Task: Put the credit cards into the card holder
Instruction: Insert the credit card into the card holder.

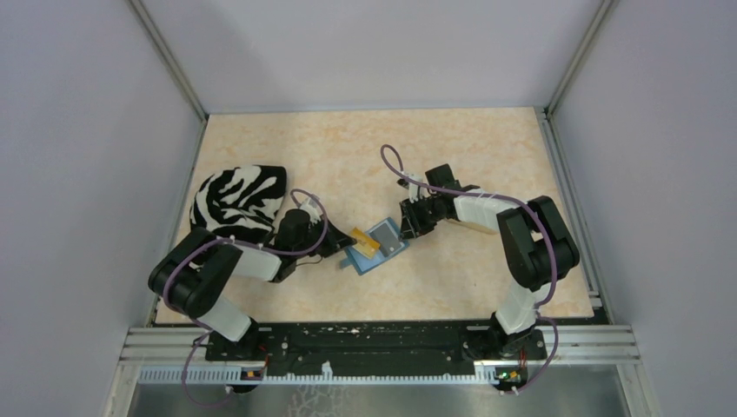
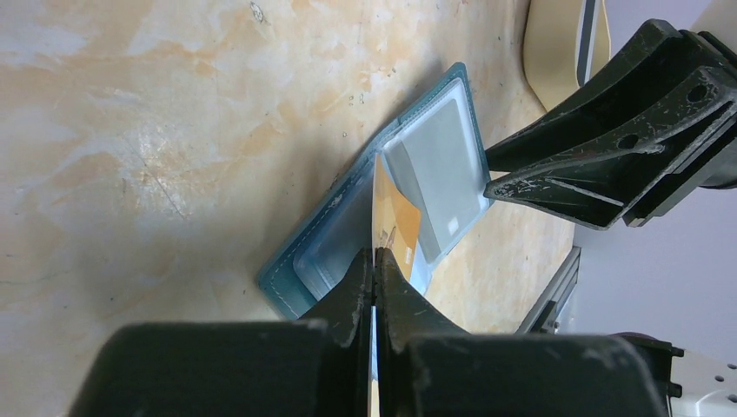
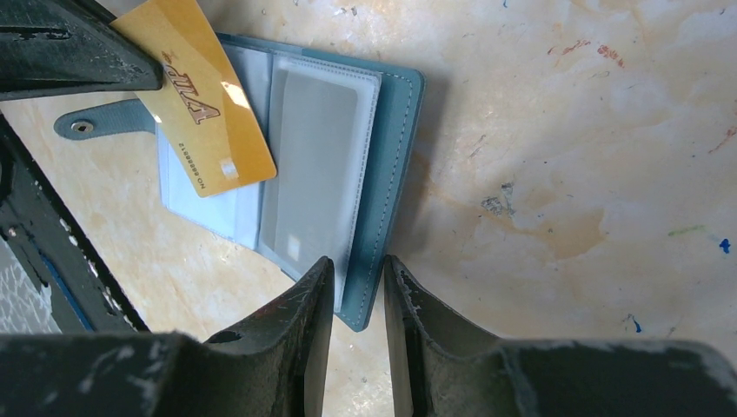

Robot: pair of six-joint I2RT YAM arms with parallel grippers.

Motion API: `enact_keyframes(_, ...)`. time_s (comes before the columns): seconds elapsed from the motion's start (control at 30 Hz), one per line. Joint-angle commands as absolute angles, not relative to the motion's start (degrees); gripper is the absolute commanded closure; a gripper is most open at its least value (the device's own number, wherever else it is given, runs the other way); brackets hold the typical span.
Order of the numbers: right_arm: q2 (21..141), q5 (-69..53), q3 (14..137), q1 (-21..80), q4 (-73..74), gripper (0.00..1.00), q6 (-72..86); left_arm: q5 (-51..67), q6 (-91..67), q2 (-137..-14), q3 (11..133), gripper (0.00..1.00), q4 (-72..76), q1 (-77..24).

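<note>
Marbled beige worktop [image 1: 348, 156] between grey walls. Left hand [image 2: 375, 261] clamped tight on gold-orange card [image 2: 395, 221], held edge-up over the open teal card holder [image 1: 365, 263] at centre. Right hand [image 3: 358, 269] only narrowly parted, tips at the holder's corner; contact impossible to tell. Right wrist view giving the snap tab [image 3: 82, 128] and the card's face: 1 line starting "NO", digits unclear. Top view alone catching zebra-striped cloth [image 1: 239, 201], far left.

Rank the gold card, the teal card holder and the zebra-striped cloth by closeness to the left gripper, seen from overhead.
1. The gold card, pinched in the left gripper.
2. The card holder, beneath the card, just right.
3. The zebra-striped cloth, far left.
</note>
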State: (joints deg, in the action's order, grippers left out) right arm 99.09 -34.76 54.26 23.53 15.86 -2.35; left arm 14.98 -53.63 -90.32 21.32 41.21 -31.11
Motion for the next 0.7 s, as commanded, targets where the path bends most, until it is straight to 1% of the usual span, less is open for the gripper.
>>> enact_keyframes(0.0,98.39,-35.77,54.63,23.82,15.16,0.72,-2.14,14.68,-51.52,-92.07,23.11,1.0,38.69,-30.94)
enact_keyframes(0.43,98.37,-36.2,54.63,23.82,15.11,0.72,-2.02,19.47,-53.92,-97.64,23.98,1.0,44.12,-30.96)
enact_keyframes(0.67,98.31,-36.47,54.62,23.82,15.05,0.72,-2.12,24.64,-55.69,-101.58,24.65,1.0,46.57,-31.0)
